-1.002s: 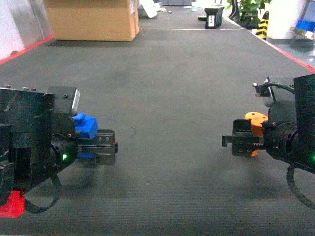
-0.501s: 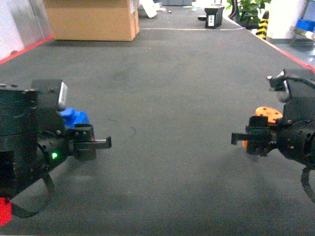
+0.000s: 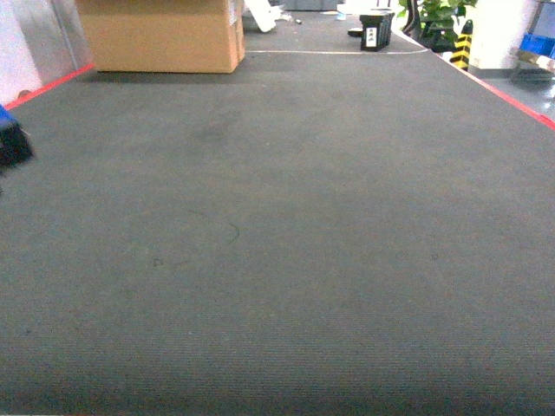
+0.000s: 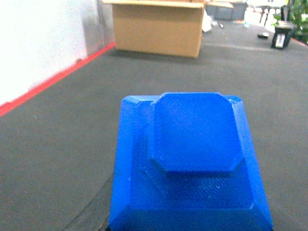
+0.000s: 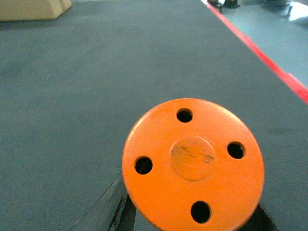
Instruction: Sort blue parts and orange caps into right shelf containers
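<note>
A blue part (image 4: pixel 190 159), a chamfered block with an octagonal raised top, fills the left wrist view. It rides between my left gripper's dark fingers (image 4: pixel 94 216), which are mostly hidden beneath it. In the head view only a dark and blue sliver of the left gripper (image 3: pixel 10 139) shows at the left edge. A round orange cap (image 5: pixel 192 166) with several holes sits in my right gripper, its dark fingers (image 5: pixel 103 209) showing under the cap's edges. The right gripper is outside the head view. A bit of a blue shelf container (image 3: pixel 536 43) shows far right.
Dark grey carpeted floor (image 3: pixel 277 243) stretches ahead, edged by red lines (image 3: pixel 512 95) on both sides. A large cardboard box (image 3: pixel 160 35) stands at the back left by a white wall. A black stand (image 3: pixel 375 30) and a plant (image 3: pixel 438 17) are at the far back.
Both arms have swung outward. The left gripper with the blue part went to the head view's left edge, and the right gripper with the orange cap left that view.
</note>
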You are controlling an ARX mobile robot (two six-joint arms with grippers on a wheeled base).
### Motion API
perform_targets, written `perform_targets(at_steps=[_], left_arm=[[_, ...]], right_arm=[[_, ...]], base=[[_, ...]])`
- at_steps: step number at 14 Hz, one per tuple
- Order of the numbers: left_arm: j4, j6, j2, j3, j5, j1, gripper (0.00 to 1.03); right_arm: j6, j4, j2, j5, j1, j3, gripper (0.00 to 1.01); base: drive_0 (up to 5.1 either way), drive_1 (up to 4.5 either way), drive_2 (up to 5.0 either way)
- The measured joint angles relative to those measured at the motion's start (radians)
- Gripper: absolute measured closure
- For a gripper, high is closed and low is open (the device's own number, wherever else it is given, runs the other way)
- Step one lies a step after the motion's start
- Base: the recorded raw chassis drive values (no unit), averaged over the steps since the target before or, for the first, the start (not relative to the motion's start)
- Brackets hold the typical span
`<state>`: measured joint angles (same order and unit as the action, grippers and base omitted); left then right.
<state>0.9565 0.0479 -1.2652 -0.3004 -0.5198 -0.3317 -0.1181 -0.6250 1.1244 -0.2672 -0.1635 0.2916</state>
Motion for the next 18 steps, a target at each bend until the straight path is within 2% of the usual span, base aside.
perform_targets(at_steps=[3,4,5,6,8,9,10,11,12,13,14,15,16,17,18], left_arm=[[-0.178,-0.038,0.416,0.047,-0.127,-0.082,0.61],[-0.201,-0.051,0.505,0.047,-0.15,-0.091,0.61],[-0.2,-0.068,0.546,0.047,-0.174,-0.094,0.61],[-0.194,-0.083,0.544,0.041,-0.18,-0.098,0.61],[-0.21,-0.083,0.528,0.041,-0.176,-0.098,0.61],[-0.45,-0.071,0.603,0.007,-0.009,-0.042,0.61],[-0.563,-0.069,0.663,0.008,0.1,0.002,0.61],[-0.657,-0.057,0.731,0.052,0.215,0.063,0.61],[-0.665,-0.055,0.756,0.091,0.27,0.093,0.61],[-0.672,-0.055,0.784,0.125,0.317,0.127,0.61],[-0.673,-0.055,0.81,0.144,0.34,0.151,0.61],[-0.679,-0.054,0.842,0.163,0.357,0.175,0.61],[-0.685,-0.054,0.869,0.177,0.377,0.193,0.61],[-0.694,-0.054,0.892,0.192,0.393,0.212,0.61],[-0.712,-0.053,0.917,0.208,0.474,0.27,0.61]], right_arm=[[0.006,0.268,-0.488,-0.057,-0.014,-0.036,0.57],[0.021,0.299,-0.58,-0.079,-0.022,-0.034,0.57],[0.045,0.257,-0.584,-0.122,-0.048,-0.013,0.57],[0.063,0.246,-0.555,-0.128,-0.068,0.01,0.57],[0.071,0.257,-0.55,-0.128,-0.066,0.007,0.57],[0.086,0.362,-0.578,-0.025,-0.031,0.019,0.57],[0.093,0.393,-0.608,0.063,0.002,-0.001,0.57],[0.097,0.391,-0.645,0.125,0.029,-0.052,0.57],[0.101,0.388,-0.671,0.15,0.042,-0.085,0.57],[0.105,0.39,-0.697,0.191,0.077,-0.111,0.57],[0.108,0.39,-0.724,0.254,0.155,-0.135,0.57],[0.109,0.392,-0.752,0.249,0.171,-0.157,0.57],[0.11,0.394,-0.769,0.269,0.167,-0.171,0.57],[0.111,0.4,-0.787,0.268,0.164,-0.184,0.57],[0.111,0.409,-0.809,0.267,0.164,-0.201,0.57]], base=[[0.0,0.0,0.0],[0.0,0.0,0.0],[0.0,0.0,0.0],[0.0,0.0,0.0],[0.0,0.0,0.0],[0.0,0.0,0.0],[0.0,0.0,0.0],[0.0,0.0,0.0],[0.0,0.0,0.0],[0.0,0.0,0.0],[0.0,0.0,0.0],[0.0,0.0,0.0],[0.0,0.0,0.0],[0.0,0.0,0.0],[0.0,0.0,0.0]])
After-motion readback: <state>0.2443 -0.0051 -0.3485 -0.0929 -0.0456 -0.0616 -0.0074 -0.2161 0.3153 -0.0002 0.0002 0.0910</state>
